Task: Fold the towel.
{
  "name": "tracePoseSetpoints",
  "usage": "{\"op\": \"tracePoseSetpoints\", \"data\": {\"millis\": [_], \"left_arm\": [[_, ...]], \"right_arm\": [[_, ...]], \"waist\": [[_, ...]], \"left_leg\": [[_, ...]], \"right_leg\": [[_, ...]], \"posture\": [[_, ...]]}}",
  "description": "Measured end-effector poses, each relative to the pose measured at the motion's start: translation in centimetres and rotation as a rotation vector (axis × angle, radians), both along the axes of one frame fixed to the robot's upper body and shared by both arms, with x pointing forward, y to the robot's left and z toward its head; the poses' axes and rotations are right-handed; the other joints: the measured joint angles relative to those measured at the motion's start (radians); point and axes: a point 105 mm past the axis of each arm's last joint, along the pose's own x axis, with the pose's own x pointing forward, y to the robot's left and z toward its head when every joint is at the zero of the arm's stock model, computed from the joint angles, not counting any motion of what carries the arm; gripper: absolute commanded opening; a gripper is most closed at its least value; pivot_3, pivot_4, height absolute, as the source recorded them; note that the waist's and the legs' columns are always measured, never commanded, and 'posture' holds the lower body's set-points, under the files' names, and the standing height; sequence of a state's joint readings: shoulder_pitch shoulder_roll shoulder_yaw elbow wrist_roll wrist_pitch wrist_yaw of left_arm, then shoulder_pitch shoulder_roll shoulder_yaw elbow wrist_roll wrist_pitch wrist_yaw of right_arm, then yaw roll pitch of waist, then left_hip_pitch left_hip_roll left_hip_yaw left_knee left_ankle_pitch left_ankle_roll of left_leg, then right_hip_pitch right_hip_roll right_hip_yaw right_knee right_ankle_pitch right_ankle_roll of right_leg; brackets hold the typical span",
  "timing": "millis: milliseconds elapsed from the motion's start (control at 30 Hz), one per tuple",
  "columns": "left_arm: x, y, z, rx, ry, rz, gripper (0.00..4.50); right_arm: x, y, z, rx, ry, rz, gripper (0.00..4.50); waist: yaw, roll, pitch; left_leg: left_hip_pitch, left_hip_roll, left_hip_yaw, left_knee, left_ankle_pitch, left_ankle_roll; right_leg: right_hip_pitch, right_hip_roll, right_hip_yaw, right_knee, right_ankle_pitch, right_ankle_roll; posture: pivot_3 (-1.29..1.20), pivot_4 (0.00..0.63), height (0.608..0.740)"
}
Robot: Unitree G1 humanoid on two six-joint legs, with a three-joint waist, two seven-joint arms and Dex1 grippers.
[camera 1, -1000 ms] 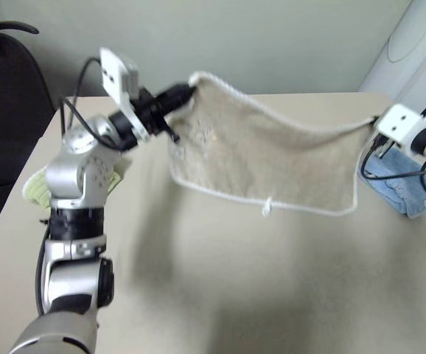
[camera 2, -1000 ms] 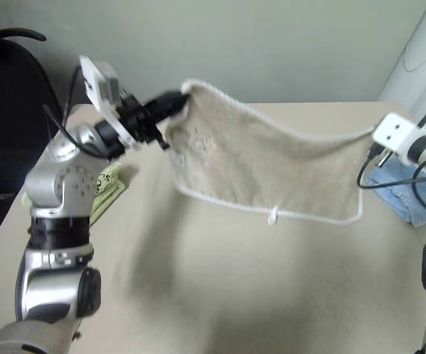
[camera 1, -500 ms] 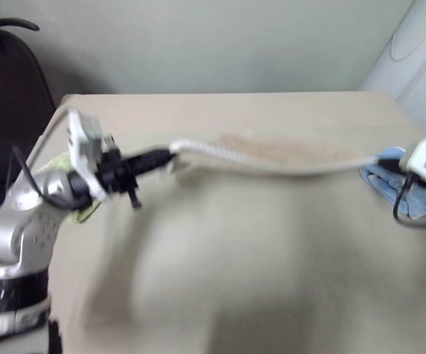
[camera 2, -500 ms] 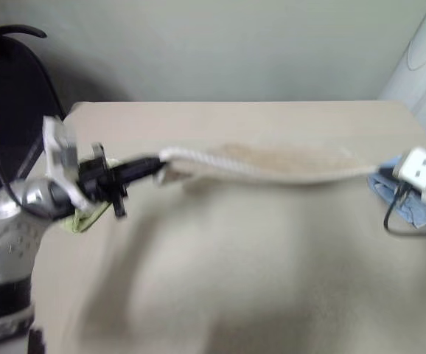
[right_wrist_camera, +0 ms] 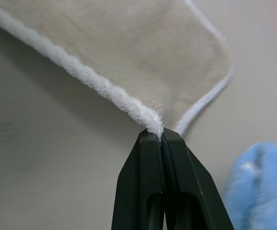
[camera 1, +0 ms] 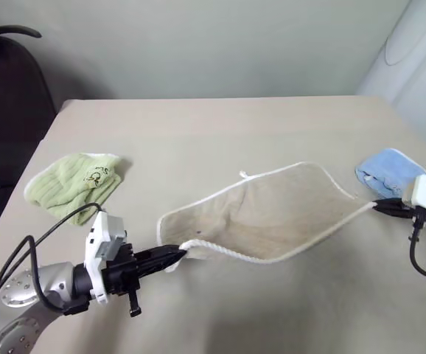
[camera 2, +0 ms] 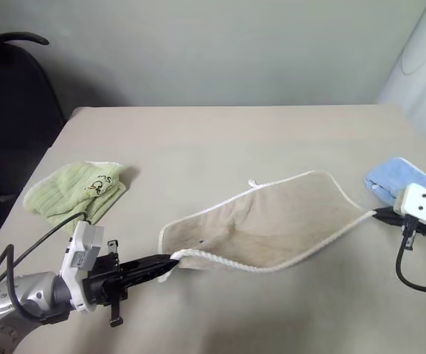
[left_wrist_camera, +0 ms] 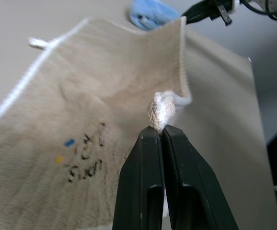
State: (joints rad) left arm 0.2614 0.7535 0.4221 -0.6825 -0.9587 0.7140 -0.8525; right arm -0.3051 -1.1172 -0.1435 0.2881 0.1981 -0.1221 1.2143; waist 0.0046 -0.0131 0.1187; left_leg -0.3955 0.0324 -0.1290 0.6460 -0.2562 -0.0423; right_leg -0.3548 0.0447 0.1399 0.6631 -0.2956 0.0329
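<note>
The beige towel (camera 1: 272, 214) with white piped edging lies spread low over the table's middle, its small white loop (camera 1: 243, 175) at the far edge. My left gripper (camera 1: 177, 254) is shut on the towel's near left corner, and the embroidered mark (left_wrist_camera: 83, 153) appears in the left wrist view. At the right, my right gripper (camera 1: 379, 207) is shut on the towel's right corner (right_wrist_camera: 154, 125). The near edge (camera 1: 228, 253) hangs stretched between the two grippers.
A ribbed light-green cloth (camera 1: 73, 182) lies at the left of the table (camera 1: 198, 133). A light-blue cloth (camera 1: 386, 169) sits at the right edge, just behind my right gripper. A dark chair (camera 1: 7, 110) stands beyond the left edge.
Both grippers have come down and back toward me with the towel's corners. The towel, held up in the air a second ago, now lies draped on the table.
</note>
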Motion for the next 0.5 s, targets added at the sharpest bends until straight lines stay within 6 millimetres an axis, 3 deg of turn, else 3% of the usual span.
{"op": "tracePoseSetpoints", "data": {"millis": [167, 300, 500], "left_arm": [[3.8, 2.6, 0.6, -0.110, -0.023, 0.219, 0.02], [6.0, 5.1, -0.3, -0.127, 0.007, 0.386, 0.02], [7.8, 5.3, -2.8, -0.039, 0.050, 0.452, 0.02]], "right_arm": [[4.9, 1.7, 1.4, -0.033, -0.133, -0.008, 0.00], [8.9, 3.1, 1.6, -0.099, -0.199, -0.032, 0.00], [12.4, 5.1, 0.1, -0.190, -0.234, -0.071, 0.00]], "waist": [[-0.002, 0.001, 0.000], [-0.002, 0.002, 0.001], [0.001, 0.002, 0.000]], "left_leg": [[0.001, 0.000, -0.001, -0.001, 0.000, 0.001], [-0.001, 0.000, -0.001, 0.000, 0.000, 0.000], [-0.005, 0.000, -0.003, 0.000, 0.001, -0.001]], "right_leg": [[-0.001, 0.000, -0.001, 0.002, 0.000, 0.000], [-0.003, -0.001, -0.001, 0.004, 0.001, -0.001], [-0.007, -0.001, -0.003, 0.003, 0.002, -0.003]], "posture": [[0.00, 0.150, 0.740], [0.00, 0.150, 0.740], [0.00, 0.150, 0.740]]}}
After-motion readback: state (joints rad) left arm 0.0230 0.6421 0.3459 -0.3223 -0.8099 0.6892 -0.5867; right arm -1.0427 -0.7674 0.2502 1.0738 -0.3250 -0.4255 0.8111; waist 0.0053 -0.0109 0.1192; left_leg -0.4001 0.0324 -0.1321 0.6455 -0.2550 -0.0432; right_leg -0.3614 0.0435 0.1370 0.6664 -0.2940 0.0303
